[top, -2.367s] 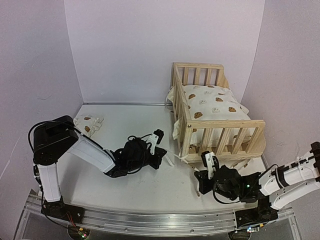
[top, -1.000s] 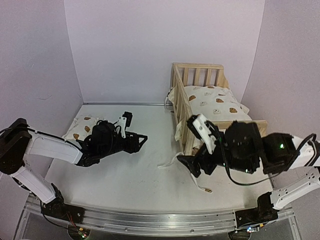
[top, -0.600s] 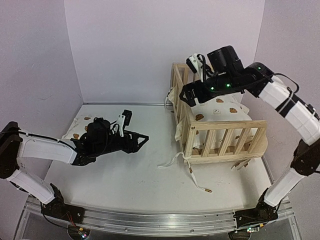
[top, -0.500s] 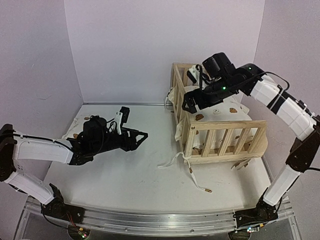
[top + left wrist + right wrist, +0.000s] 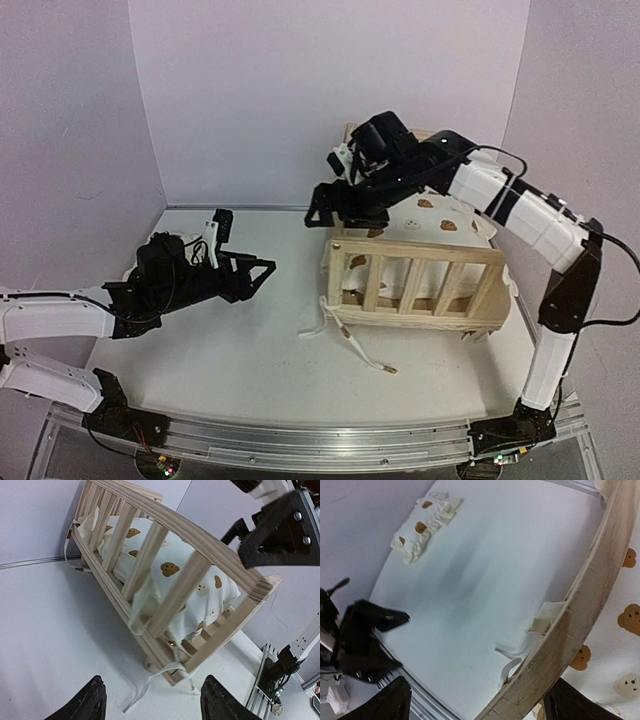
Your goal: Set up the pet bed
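Your left tool (image 5: 258,276) hangs over the desk (image 5: 250,370), jaws wide apart and empty. Your right tool (image 5: 345,218) straddles the top rail of the pine frame (image 5: 415,285), fingers spread and not clamped. The cushion (image 5: 440,215) lies inside the frame, and the pillow (image 5: 425,527) sits well apart on the desk.

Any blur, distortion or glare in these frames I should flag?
Top external: evenly lit and sharp, no glare, soft shadow under the pet bed frame. Left wrist: motion-blurred up close, and the wide lens stretches the frame's near rail. Right wrist: blurred, table streaked, the frame's top rail bowed into a curve, the small pillow soft.
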